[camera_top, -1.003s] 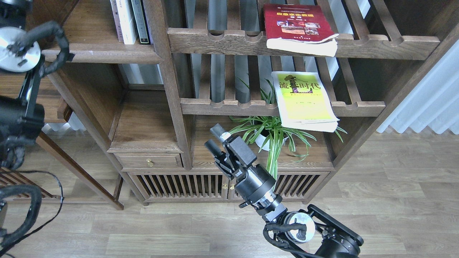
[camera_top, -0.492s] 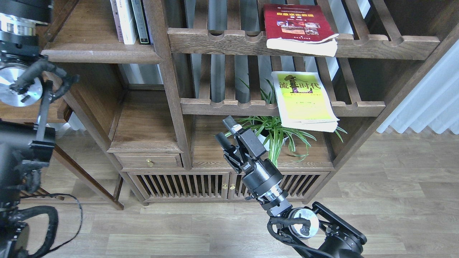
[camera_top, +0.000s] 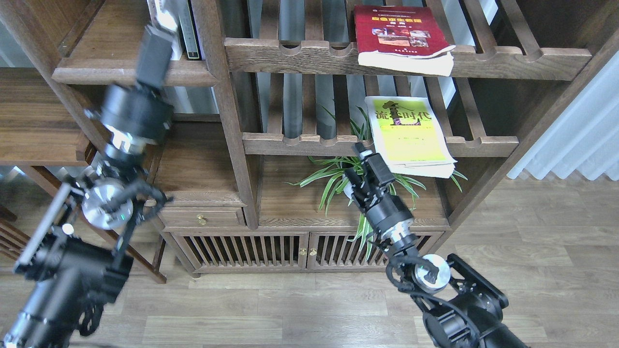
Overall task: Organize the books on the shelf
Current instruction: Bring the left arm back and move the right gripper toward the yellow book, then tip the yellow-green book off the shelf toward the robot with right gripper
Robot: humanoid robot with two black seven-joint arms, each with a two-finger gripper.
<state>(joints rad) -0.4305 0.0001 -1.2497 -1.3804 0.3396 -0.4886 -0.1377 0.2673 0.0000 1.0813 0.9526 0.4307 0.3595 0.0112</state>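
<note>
A red book with small photos (camera_top: 399,30) lies flat on the upper slatted rack and overhangs its front rail. A yellow-green and white book (camera_top: 408,130) lies flat on the middle slatted rack. The dark maroon book is out of view. The shelf (camera_top: 96,72), a flat plank at the upper left, holds a few upright books (camera_top: 188,29). My left gripper (camera_top: 154,46) is raised in front of those books and blurred. My right gripper (camera_top: 357,163) is open and empty, just left of the yellow-green book's front corner.
A spider plant in a white pot (camera_top: 344,187) stands on the low plank right behind my right gripper. A drawer with a brass knob (camera_top: 202,221) and slatted cabinet doors (camera_top: 251,249) are below. A white curtain (camera_top: 575,130) hangs at the right.
My left arm has swung down and right, its gripper lowering to the upper-left shelf. My right gripper has moved down and right, from the cabinet's middle to the yellow-green book's corner.
</note>
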